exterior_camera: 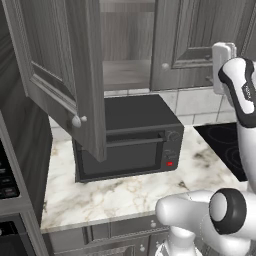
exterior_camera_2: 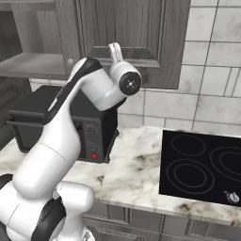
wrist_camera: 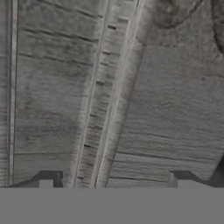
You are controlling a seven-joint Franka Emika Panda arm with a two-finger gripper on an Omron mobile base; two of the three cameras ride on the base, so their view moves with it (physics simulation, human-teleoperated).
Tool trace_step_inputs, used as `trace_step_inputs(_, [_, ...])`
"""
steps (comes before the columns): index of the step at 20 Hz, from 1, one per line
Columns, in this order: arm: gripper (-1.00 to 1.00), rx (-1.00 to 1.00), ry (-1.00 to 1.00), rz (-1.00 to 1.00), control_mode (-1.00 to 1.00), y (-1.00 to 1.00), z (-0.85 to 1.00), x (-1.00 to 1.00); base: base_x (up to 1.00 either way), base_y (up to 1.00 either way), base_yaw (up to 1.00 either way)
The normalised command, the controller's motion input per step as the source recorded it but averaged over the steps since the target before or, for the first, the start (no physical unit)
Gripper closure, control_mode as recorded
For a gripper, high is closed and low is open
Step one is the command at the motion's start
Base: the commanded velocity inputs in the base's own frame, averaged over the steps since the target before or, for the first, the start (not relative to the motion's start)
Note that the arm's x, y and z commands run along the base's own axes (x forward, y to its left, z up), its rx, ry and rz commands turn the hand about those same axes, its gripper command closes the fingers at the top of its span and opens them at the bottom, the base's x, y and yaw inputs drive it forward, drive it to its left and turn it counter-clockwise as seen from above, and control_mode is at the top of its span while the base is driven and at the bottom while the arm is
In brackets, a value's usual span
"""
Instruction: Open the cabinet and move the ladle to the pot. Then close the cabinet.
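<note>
Cabinet [exterior_camera: 65,65]: left door swung wide, right door shut; the visible shelf looks bare.
Gripper [wrist_camera: 113,181]: fingers spread apart, holding nothing, close against the grey wood-grain panel.
Ladle, pot: cannot be made out.
Left: fetch ladle, place it, close door.

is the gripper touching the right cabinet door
Cannot tell. In the hand view the open gripper faces the cabinet panel close up, but neither the hand view nor the base views show a contact or gap plainly.
</note>
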Motion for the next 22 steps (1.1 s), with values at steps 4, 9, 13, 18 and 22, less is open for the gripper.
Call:
trace_step_inputs(4, [-1.00,0.00,0.00,-0.08,-1.00,0.19,-0.05,0.46,0.00,0.00,0.00])
trace_step_inputs(9, [-1.00,0.00,0.00,-0.08,-1.00,0.12,-0.04,0.46,0.00,0.00,0.00])
trace_step_inputs(13, [-1.00,0.00,0.00,-0.08,-1.00,0.06,-0.01,0.30,0.00,0.00,0.00])
trace_step_inputs(18, [-1.00,0.00,0.00,-0.07,-1.00,0.00,0.01,-0.30,0.00,0.00,0.00])
trace_step_inputs(22, [-1.00,0.00,0.00,-0.06,-1.00,0.00,0.20,-0.74,0.00,0.00,0.00])
